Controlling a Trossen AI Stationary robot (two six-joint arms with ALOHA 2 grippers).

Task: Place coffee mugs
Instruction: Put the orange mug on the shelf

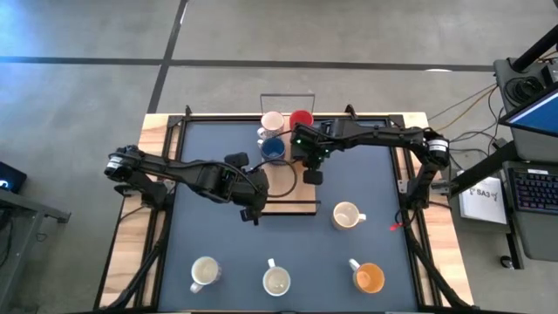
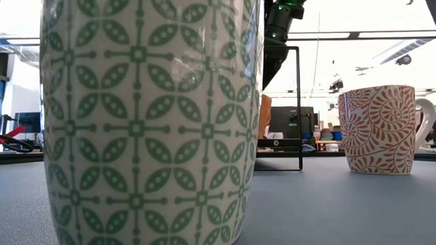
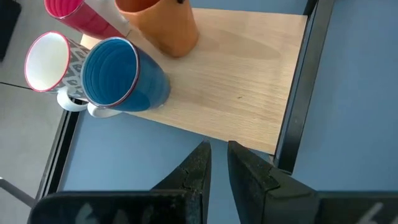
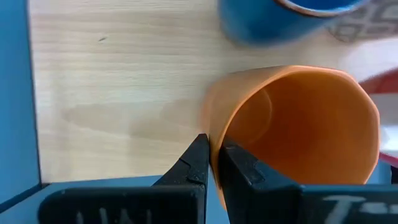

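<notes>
An orange coffee mug [image 4: 292, 124] stands on the long light-wood tray [image 1: 296, 196], and my right gripper [image 4: 214, 163] is shut on it. Next to it at the tray's far end stand a blue mug [image 3: 121, 74], a red mug [image 3: 74, 12] and a white mug with a pink inside [image 3: 46, 62]. My left gripper [image 3: 216, 162] hovers over the mat, just left of the tray's near end [image 3: 249, 124]. Its fingers are all but closed, with only a slit between them and nothing in it. In the high view the right gripper [image 1: 311, 170] covers the orange mug. My right gripper pinches the orange mug's wall at the rim [image 4: 213, 140], with one finger [image 4: 242, 168] inside the mug and the other [image 4: 198, 163] outside. The fingers come from above, slanting down. The mug is upright, mouth up; its base looks to be on the tray.
On the dark mat near the table's front stand two cream mugs [image 1: 205, 272] [image 1: 276, 281] and an orange one [image 1: 369, 277]. Another cream mug [image 1: 347, 215] stands right of the tray. The low view is filled by a green-patterned mug [image 2: 143, 122], with an orange-patterned mug [image 2: 378, 129] beside it.
</notes>
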